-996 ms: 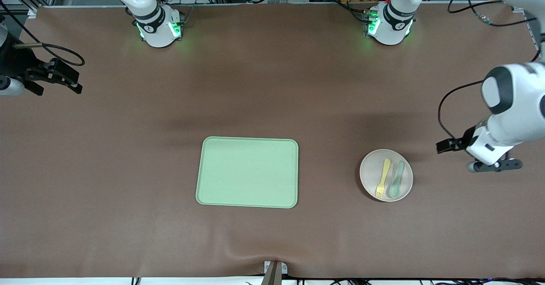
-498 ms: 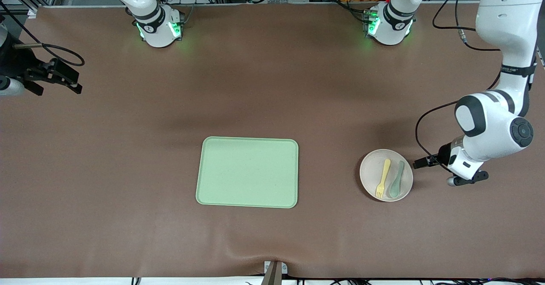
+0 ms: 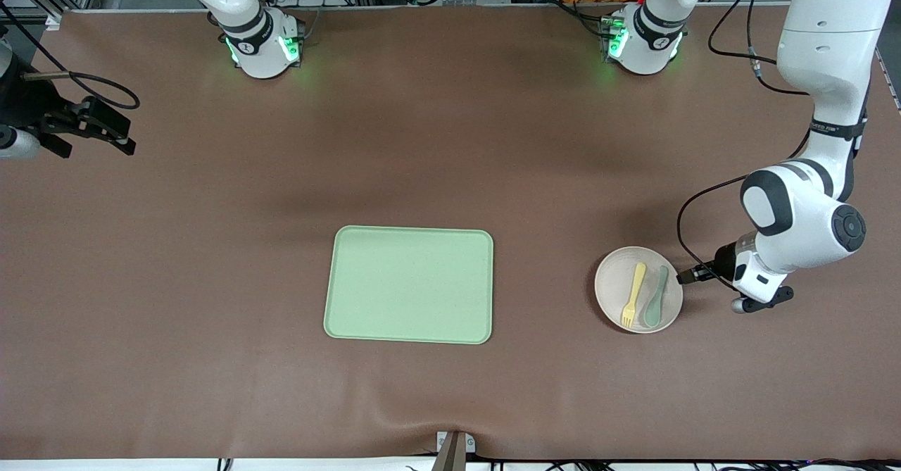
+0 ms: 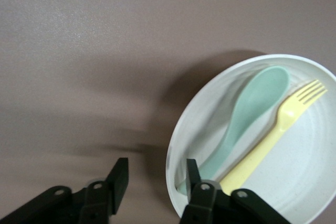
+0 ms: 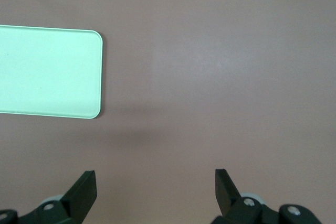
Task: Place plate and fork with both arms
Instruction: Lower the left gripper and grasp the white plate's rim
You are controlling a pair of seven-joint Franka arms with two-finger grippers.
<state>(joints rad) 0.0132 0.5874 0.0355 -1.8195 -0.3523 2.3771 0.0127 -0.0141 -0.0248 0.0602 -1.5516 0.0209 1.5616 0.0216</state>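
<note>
Front view: the left gripper [image 3: 684,277] has swept in from the table's edge to the rim of the round off-white matte plate [image 3: 611,282], low in the frame toward the left arm's end. The small pale-yellow plastic fork [image 3: 633,293] and a grey-green spoon [image 3: 656,296] lie in it. The rectangular light-green tray [image 3: 408,284], lower centre, is bare. The right gripper [image 3: 95,140] waits at the frame's edge.

Left wrist view: the jaws straddle the plate's rim, narrowing but not yet clamped; a grasp looks imminent.

Right wrist view: jaws spread, holding nothing.
</note>
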